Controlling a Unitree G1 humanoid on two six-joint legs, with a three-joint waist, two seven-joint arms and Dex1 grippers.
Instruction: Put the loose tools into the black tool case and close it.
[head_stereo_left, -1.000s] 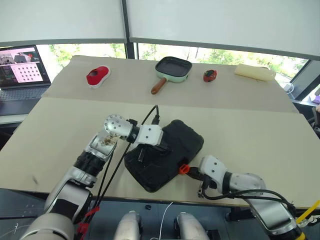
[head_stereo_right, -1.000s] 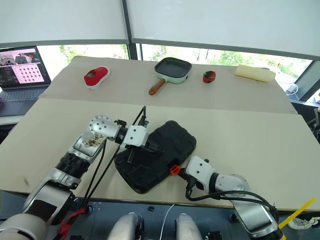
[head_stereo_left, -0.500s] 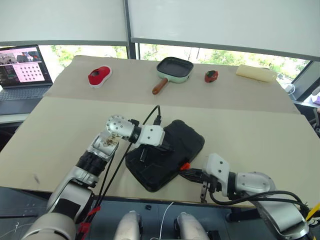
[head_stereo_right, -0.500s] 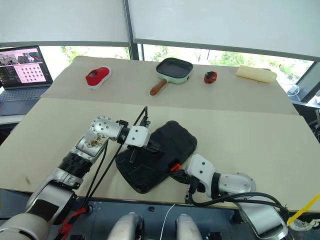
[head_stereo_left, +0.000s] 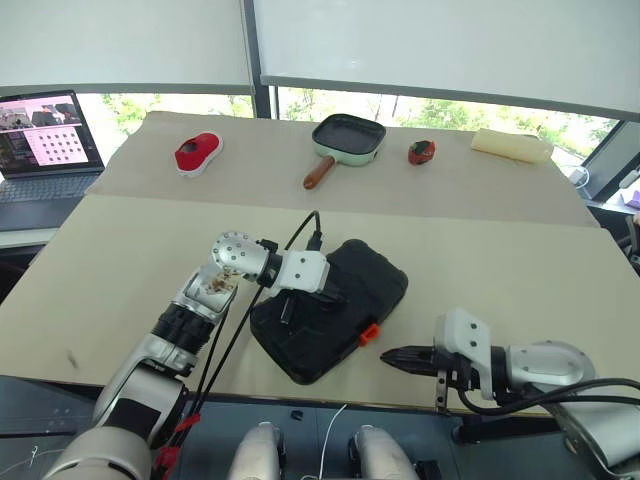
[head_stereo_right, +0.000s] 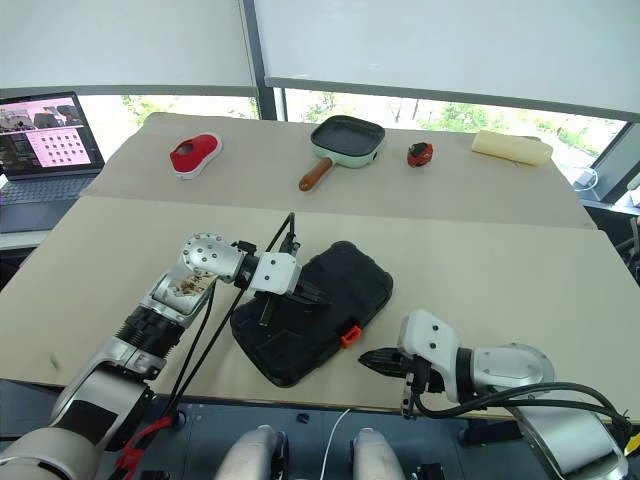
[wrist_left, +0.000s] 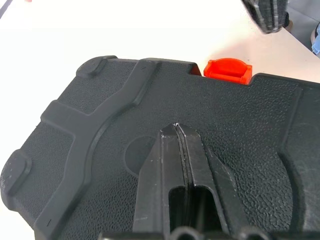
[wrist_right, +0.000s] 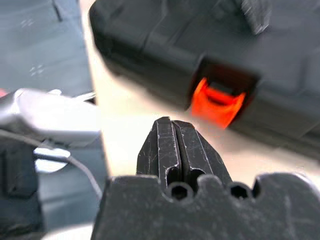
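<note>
The black tool case (head_stereo_left: 345, 300) lies closed on the table near the front edge, its textured lid up and its small orange latch (head_stereo_left: 368, 334) on the side facing my right arm. My left gripper (head_stereo_left: 335, 297) is shut and rests its tips on the lid (wrist_left: 100, 150). My right gripper (head_stereo_left: 386, 355) is shut and empty, pointing at the latch (wrist_right: 218, 102) from a short gap, clear of the case. The loose tools are out of view.
Along the far side of the table sit a red shoe-shaped object (head_stereo_left: 197, 152), a green pan with a wooden handle (head_stereo_left: 346, 137), a small red-and-black object (head_stereo_left: 420, 152) and a pale yellow block (head_stereo_left: 511, 146). A laptop (head_stereo_left: 42, 140) stands at the far left.
My right gripper has pulled back from the orange latch to the right. My left gripper and the case have stayed put.
</note>
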